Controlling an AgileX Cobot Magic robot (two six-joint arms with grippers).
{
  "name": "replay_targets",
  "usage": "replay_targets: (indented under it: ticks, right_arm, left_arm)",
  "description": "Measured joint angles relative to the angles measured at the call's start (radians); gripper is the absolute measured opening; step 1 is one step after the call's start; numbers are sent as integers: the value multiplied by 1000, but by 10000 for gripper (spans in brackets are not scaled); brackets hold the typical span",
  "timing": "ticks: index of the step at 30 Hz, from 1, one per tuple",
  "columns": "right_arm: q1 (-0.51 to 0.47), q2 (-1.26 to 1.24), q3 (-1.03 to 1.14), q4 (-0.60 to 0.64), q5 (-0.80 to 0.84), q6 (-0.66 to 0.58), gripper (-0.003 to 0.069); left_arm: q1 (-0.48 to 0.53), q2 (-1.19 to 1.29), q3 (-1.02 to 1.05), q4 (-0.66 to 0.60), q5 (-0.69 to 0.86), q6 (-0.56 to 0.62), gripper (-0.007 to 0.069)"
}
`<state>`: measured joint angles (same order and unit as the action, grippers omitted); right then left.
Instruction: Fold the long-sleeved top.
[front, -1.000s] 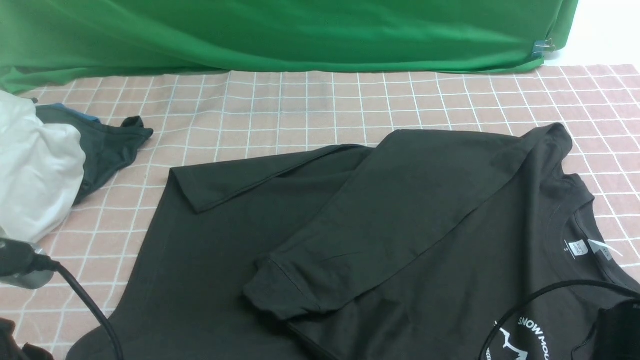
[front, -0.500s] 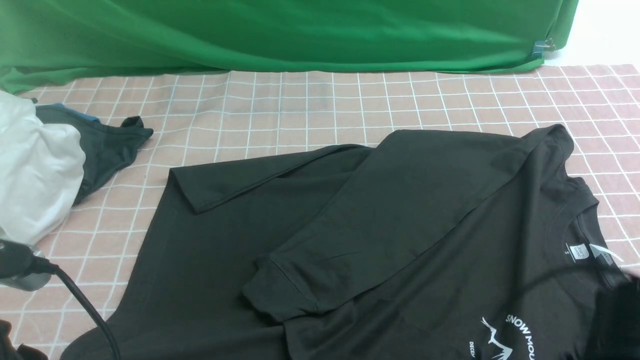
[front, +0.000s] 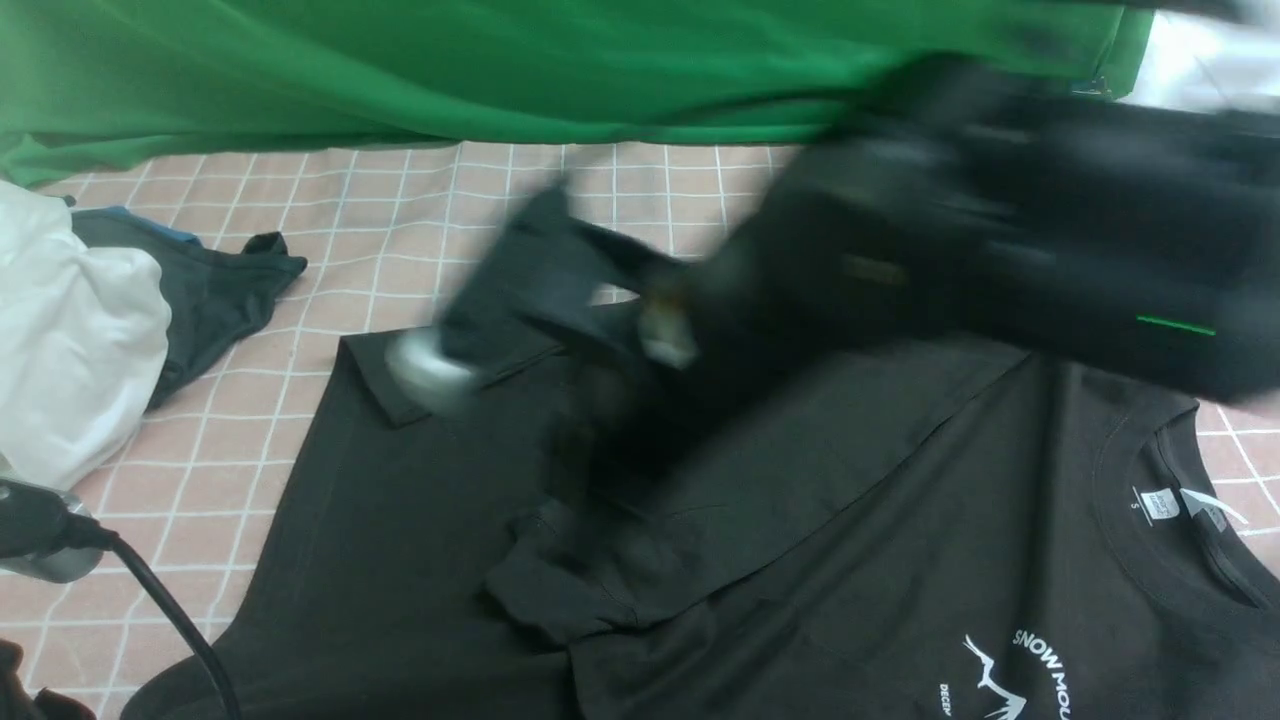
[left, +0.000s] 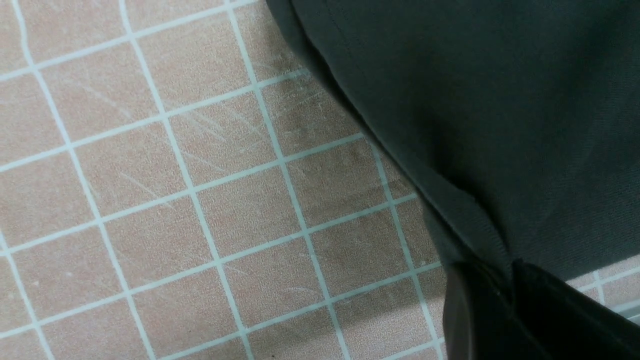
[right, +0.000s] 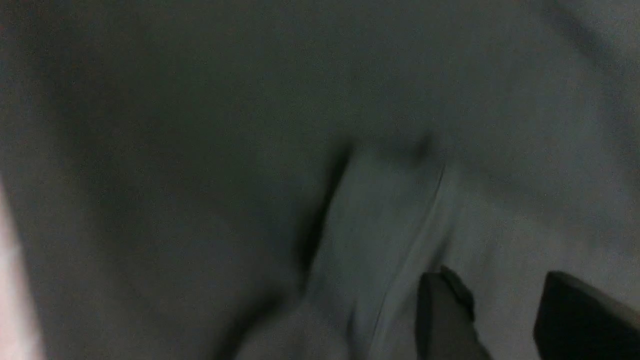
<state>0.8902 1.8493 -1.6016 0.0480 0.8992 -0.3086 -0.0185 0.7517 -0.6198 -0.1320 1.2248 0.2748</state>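
Observation:
The long-sleeved top (front: 850, 560) lies spread on the checked cloth, black, with a white neck label (front: 1160, 503) and a white print near the front edge. One sleeve is folded across the body and ends in a cuff (front: 560, 600). My right arm (front: 950, 240) reaches across the top as a blur, low over that sleeve. In the right wrist view my right gripper (right: 497, 280) is open, with black cloth below its fingers and nothing between them. My left gripper (left: 512, 264) is shut on the top's hem edge (left: 450, 200) at the near left.
A white garment (front: 70, 340) and a smaller dark cloth with a blue edge (front: 210, 290) lie at the far left. A green backdrop (front: 450, 70) hangs along the table's far side. A black cable (front: 160, 600) runs over the near left corner.
My right arm has swung from the near right corner up and left across the top, and its jaws have come apart. The left arm has stayed put.

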Motion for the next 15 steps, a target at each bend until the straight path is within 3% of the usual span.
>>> replay_targets:
  ticks: [6, 10, 15]
  right_arm:
    - [-19, 299, -333, 7, -36, -50, 59]
    - [-47, 452, -518, 28, 24, -53, 34]
    - [-65, 604, -698, 144, 132, -80, 32]
  left_arm:
    - [0, 0, 0, 0, 0, 1, 50]
    - [0, 0, 0, 0, 0, 1, 50]
    - [0, 0, 0, 0, 0, 1, 50]
